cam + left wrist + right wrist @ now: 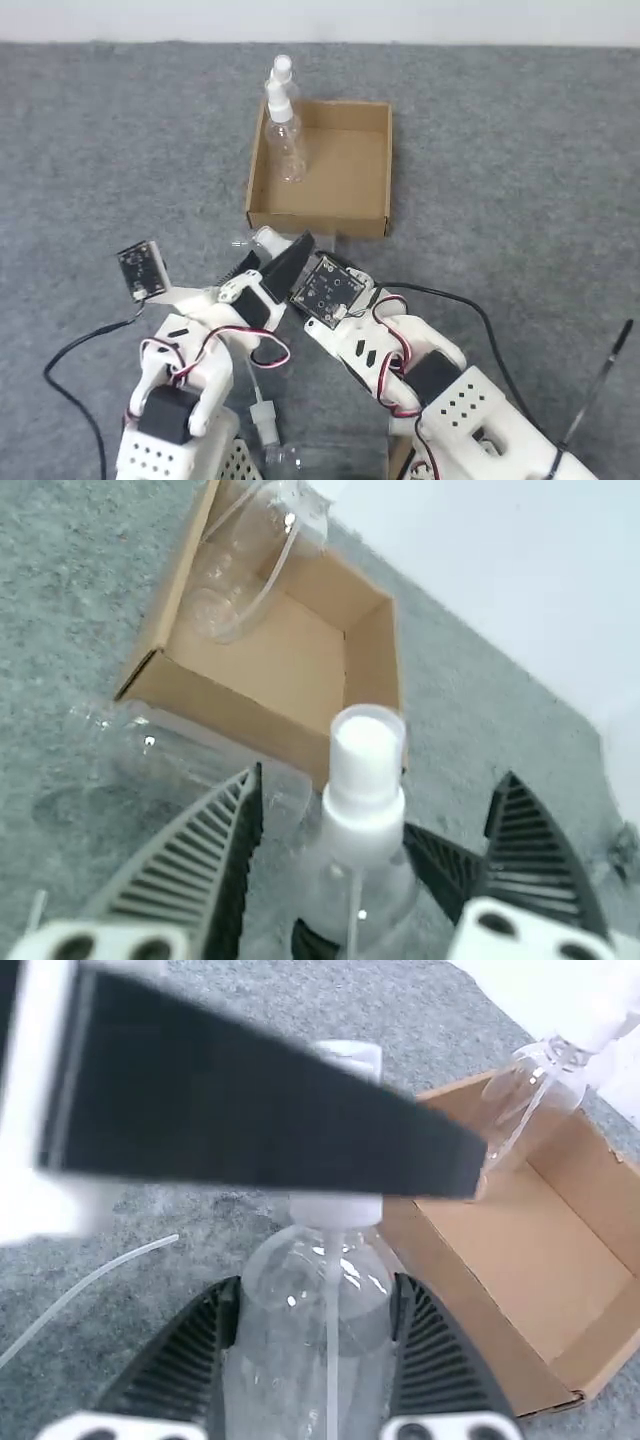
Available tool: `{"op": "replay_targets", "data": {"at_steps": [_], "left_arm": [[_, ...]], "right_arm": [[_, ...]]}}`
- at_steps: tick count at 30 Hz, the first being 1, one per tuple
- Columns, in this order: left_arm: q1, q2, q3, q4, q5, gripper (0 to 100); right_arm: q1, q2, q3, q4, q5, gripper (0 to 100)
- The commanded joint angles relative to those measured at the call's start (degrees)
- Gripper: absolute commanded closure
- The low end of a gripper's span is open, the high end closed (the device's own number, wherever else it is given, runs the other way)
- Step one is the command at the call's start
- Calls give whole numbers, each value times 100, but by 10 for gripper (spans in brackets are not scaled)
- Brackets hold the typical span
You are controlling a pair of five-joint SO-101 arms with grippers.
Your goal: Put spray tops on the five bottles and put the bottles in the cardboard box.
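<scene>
Mid-task, centre frame: right fingers (190, 1370) clamped on a bottle (310, 1300), left fingers (215, 850) apart around its spray top (365, 770). Seemingly 2 capped bottles (287, 150) in the cardboard box (320, 215), 3 to go.

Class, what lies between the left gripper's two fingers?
A white spray top on a clear bottle stands within the open left gripper; the left wrist view shows it.

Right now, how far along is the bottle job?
Done: two capped bottles lean in the cardboard box. In hand: the right pincer grips a third bottle while the open left pincer flanks its spray top. Left: boxing that one, plus a topless bottle lying before the box and a loose spray top near the arm bases.
</scene>
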Motion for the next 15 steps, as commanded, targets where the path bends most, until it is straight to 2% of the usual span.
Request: {"op": "replay_targets", "data": {"at_steps": [1, 15], "left_arm": [[-281, -105, -470, -132, 246, 665], [-1275, -105, -532, -466, 765, 665]], "right_arm": [[119, -215, -149, -189, -35, 986], [119, -215, -176, -198, -35, 986]]}}
